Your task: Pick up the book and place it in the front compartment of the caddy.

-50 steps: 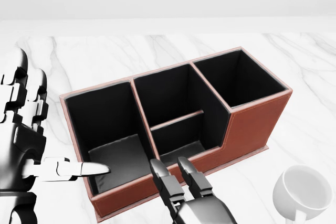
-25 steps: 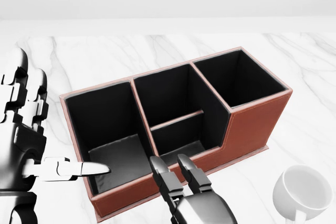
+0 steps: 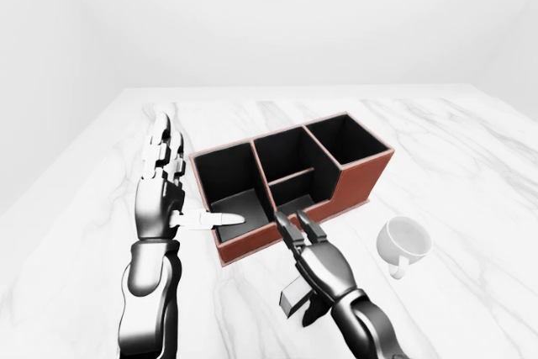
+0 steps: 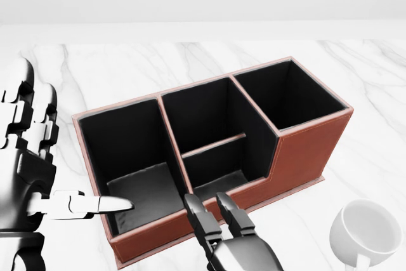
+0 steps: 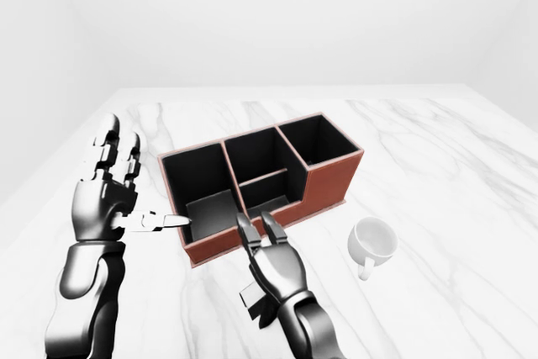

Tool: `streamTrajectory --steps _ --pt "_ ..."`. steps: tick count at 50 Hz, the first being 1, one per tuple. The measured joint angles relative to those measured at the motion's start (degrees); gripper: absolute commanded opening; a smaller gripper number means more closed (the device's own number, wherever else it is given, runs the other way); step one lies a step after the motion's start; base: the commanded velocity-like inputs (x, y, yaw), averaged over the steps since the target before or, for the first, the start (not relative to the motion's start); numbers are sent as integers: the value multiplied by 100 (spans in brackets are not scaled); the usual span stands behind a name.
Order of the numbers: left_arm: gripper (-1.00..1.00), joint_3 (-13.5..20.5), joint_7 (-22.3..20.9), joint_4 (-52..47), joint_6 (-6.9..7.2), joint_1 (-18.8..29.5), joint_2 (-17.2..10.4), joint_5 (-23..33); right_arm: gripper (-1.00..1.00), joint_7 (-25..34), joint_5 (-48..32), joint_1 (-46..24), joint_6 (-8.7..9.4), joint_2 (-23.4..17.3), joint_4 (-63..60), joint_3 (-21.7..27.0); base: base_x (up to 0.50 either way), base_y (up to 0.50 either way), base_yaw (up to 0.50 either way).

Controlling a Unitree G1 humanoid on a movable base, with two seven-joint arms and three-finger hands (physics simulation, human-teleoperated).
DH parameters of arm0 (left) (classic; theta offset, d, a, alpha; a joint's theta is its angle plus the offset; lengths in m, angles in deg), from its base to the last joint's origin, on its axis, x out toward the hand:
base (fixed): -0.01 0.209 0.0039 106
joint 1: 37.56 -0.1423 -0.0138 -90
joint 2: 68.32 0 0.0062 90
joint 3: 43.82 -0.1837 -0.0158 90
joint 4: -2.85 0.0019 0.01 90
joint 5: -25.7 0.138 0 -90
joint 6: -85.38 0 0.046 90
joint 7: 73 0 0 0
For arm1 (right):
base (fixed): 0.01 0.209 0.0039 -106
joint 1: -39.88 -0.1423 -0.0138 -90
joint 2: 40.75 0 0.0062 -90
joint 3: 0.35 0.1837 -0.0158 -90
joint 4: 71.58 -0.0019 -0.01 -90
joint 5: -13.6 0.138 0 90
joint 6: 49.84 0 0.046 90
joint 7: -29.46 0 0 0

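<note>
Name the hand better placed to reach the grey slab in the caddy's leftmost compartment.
Left hand: open, thumb tip over that compartment's rim, beside the grey slab. The right hand sits outside the caddy, below its wall.

All 3 cameras sit on the robot's head and look down over its arms at the white table (image 3: 471, 166). The head view is close, so the brown box (image 4: 304, 150) above the right hand (image 4: 244, 245) looks large in it. The 2 eye views look from farther away. All 3 share the box, the left hand (image 3: 160, 199) and the cup (image 5: 374, 241).
</note>
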State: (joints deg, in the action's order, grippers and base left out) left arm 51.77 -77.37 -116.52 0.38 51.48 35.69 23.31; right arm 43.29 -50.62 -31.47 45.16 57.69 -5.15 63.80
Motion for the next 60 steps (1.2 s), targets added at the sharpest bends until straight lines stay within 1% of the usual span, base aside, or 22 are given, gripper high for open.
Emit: streamTrajectory --steps 22,47,48,49,50,51,60 --pt "100 -10 -1 52 0 2 1 8 100 -311 37 9 0 -11 466 -45 0 0 0" --pt "100 -16 2 14 0 0 3 12 100 -423 41 36 0 -37 615 -101 0 0 0" --pt "100 -16 2 15 0 0 3 12 47 -425 43 37 0 -39 620 -102 0 0 0" --pt "100 -16 2 18 0 1 3 12 -17 -434 42 36 0 -40 626 -102 0 0 0" --pt "100 -15 2 21 0 2 3 13 -17 -441 38 34 0 -41 631 -101 0 0 0" --pt "100 -15 2 25 0 2 3 13 -100 -449 29 28 0 -43 628 -95 0 0 0" --pt "100 -7 3 23 0 9 -1 8 -100 -384 -45 4 0 -82 583 -65 0 0 0"
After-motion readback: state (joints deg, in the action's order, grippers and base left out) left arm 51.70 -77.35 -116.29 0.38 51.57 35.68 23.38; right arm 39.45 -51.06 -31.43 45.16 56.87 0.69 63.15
